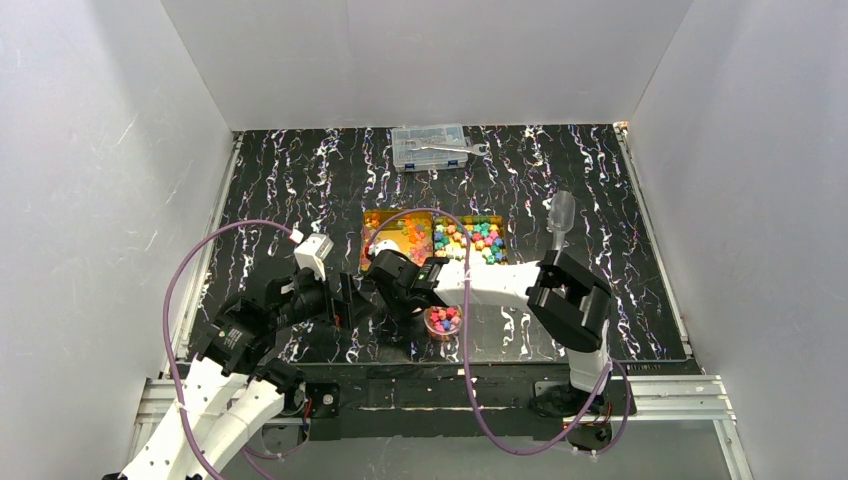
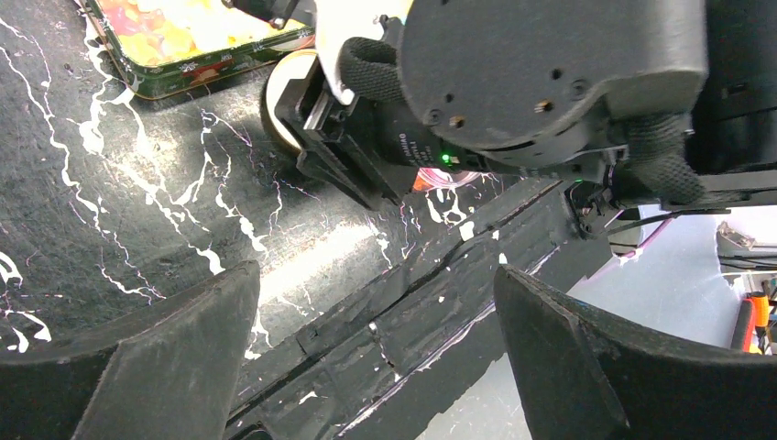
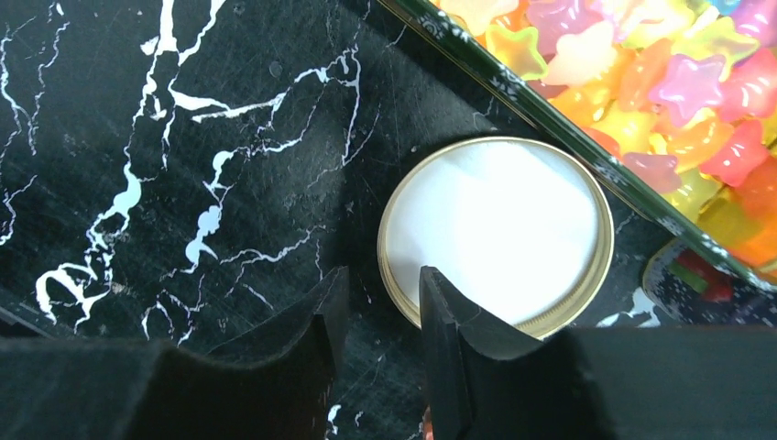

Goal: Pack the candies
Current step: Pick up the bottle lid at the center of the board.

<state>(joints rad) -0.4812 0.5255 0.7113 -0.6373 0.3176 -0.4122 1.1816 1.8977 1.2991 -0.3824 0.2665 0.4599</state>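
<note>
Right hand low, fingers narrowly apart astride rim of lid

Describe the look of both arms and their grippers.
Both the left arm and right arm have white links with black joint housings. A purple cable loops along each. The left gripper and right gripper have black, wedge-shaped fingers.

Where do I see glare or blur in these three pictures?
Left wrist view: a glare patch on the table, and the near fingers are dark and soft. Right wrist view: the lid is washed out to plain white, while the candies keep their colours. Top view: even light, no glare.
</note>
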